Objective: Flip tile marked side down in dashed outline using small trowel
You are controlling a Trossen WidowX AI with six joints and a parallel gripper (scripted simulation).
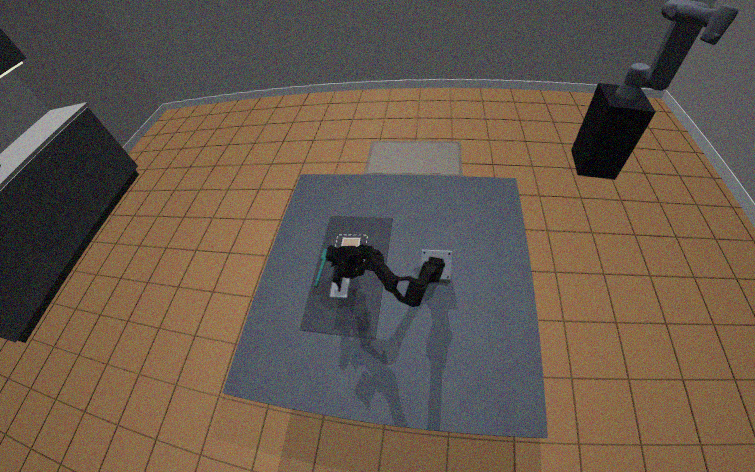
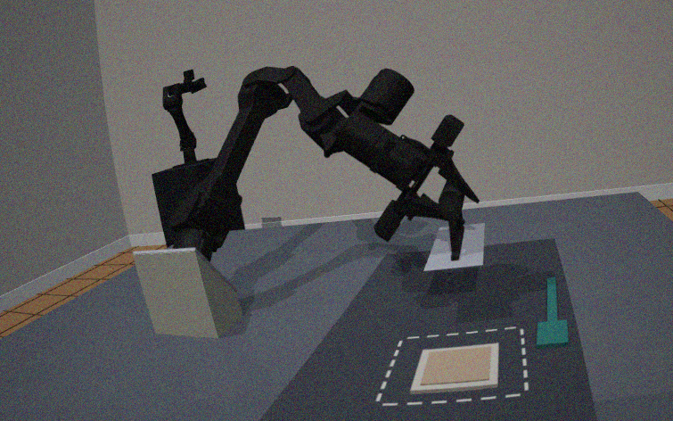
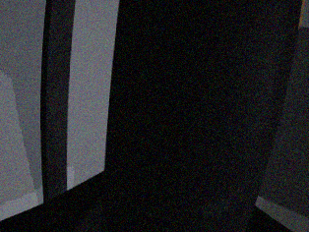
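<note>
The tile (image 1: 350,241) (image 2: 459,366) lies flat on the dark mat (image 1: 318,319) (image 2: 563,389), inside the dashed outline (image 2: 521,330). Its tan side with a pale border faces up; no dark mark shows, and its underside is hidden. My gripper (image 2: 462,223) is shut on the trowel, whose pale flat blade (image 1: 338,294) (image 2: 435,259) shows below and behind the fingers. The blade appears raised above the mat, beyond the tile and clear of it in the exterior view. The trowel's dark handle is hard to tell from the black fingers. The wrist view is mostly dark.
A teal T-shaped tool (image 1: 318,275) (image 2: 552,332) lies along the mat's side edge, beside the outline. A pale block (image 2: 179,295) stands near my arm's base. Farther off are another arm on a black pedestal (image 1: 614,131) and a dark cabinet (image 1: 45,222).
</note>
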